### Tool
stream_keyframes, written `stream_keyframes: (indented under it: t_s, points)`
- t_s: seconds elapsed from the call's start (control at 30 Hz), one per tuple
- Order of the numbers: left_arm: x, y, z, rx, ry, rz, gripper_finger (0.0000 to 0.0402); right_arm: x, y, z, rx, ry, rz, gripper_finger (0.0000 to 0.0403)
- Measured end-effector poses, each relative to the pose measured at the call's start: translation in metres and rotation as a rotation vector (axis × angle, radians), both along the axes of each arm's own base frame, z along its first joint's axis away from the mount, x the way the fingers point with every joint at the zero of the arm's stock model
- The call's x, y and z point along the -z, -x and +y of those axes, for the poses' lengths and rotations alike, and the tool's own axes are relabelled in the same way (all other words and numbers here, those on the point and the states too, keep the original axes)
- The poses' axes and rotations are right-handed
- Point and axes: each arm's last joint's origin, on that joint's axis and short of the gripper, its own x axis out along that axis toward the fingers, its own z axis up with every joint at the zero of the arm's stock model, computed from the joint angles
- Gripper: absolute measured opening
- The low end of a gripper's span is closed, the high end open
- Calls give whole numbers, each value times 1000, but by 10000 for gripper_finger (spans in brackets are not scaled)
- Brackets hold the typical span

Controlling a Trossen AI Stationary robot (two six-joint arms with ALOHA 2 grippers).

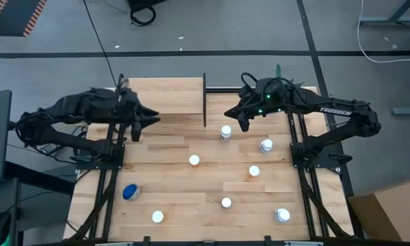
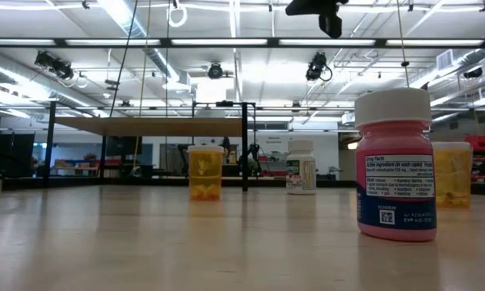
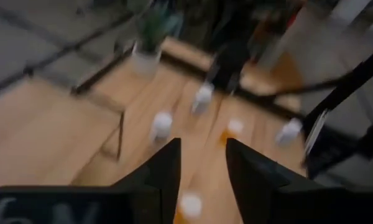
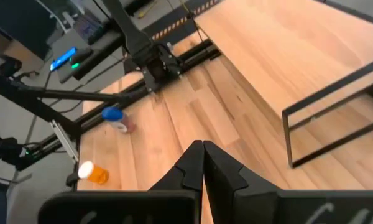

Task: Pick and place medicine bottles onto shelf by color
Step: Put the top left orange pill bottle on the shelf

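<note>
Hovering beside the shelf: left gripper (seemingly released, empty), right gripper clenched.

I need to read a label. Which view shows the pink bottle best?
The low view: the pink bottle stands closest, upright, label facing the camera. The high view shows mostly bottle caps; the wrist views show distant bottles, none clearly pink.
</note>
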Motion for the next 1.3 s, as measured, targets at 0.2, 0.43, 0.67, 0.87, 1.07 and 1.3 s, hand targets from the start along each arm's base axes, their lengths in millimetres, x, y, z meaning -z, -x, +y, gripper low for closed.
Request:
stream_keyframes:
  t_s: [0.2,0.43,0.67,0.87,1.07,1.3]
  points:
    - [33,12,-2,-51,146,386,200,1,0,-1,25,16,12,17]
    - [50,11,-12,75,288,650,240,1,0,-1,34,21,12,18]
    - [62,-2,-30,-16,430,789,256,1,0,-1,33,22,12,18]
    - [73,-23,-41,-143,487,824,261,1,0,-1,33,25,13,18]
    - [84,-78,-43,-138,408,606,261,1,1,-1,14,59,16,18]
    - [123,-149,-44,-19,326,539,261,11,7,0,-38,33,135,18]
